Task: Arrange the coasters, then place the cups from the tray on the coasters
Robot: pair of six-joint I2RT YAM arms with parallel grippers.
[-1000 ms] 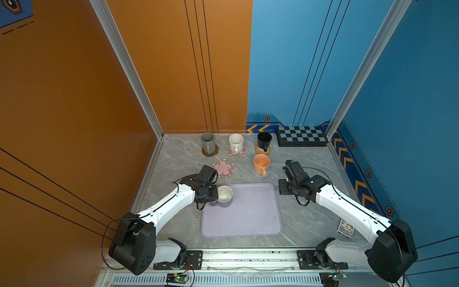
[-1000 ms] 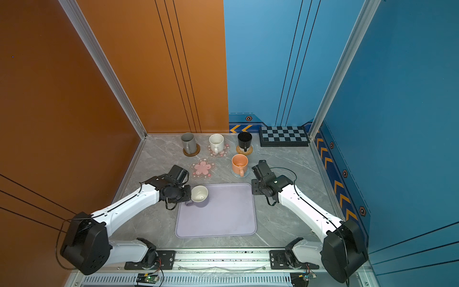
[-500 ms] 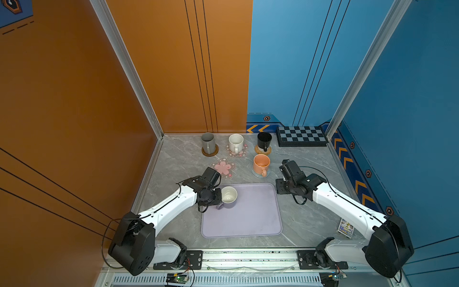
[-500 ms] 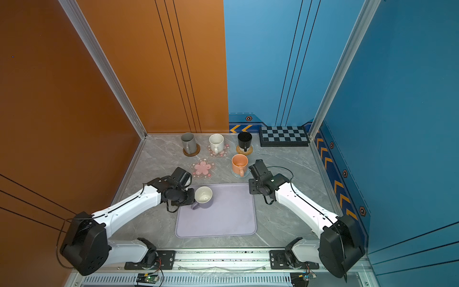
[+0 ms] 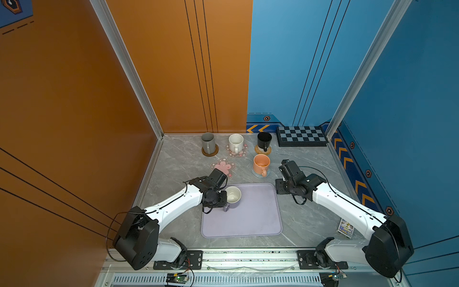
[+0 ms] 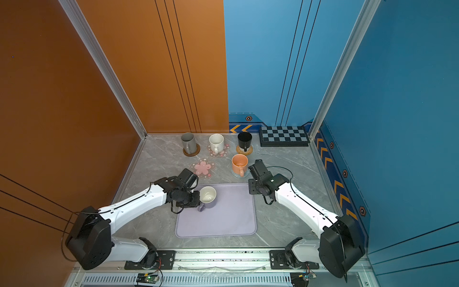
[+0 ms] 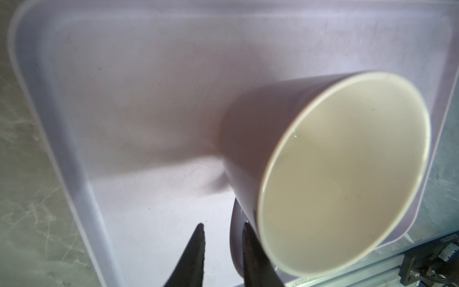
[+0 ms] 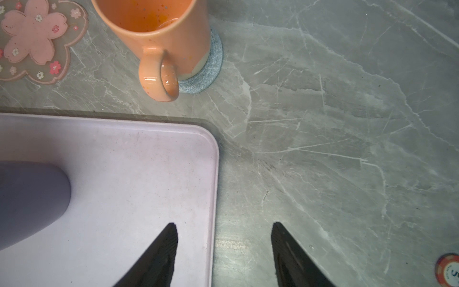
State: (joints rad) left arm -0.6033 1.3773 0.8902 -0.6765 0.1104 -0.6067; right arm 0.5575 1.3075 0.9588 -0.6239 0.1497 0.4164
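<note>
Step in hand, as I read it: last mug to the last free coaster. The left gripper is part open at the handle of the lavender mug, not gripping it yet. The mug is over the far-left corner of the tray. It looks tipped in the left wrist view, and I can't tell if its base is clear of the tray floor. The target is the bare pink flower coaster, just past the tray's far-left corner. To do it well: close on the handle, then lift straight up to clear the low rim before moving toward the far side. A handle-only grip will probably let the body pivot, so go slow, level the mug before lowering, centre the base on the flower, and let go only once it sits flat. Keep clear of the orange mug, to the right of the target on its woven mat. The grey mug, white mug and black mug are in the far row, each on its coaster. The left arm runs from the near-left base diagonally in, with its wrist over the tray's far-left edge. The right arm comes in from near right. The right gripper is spread and empty, straddling the tray rim near the far-right corner.
</note>
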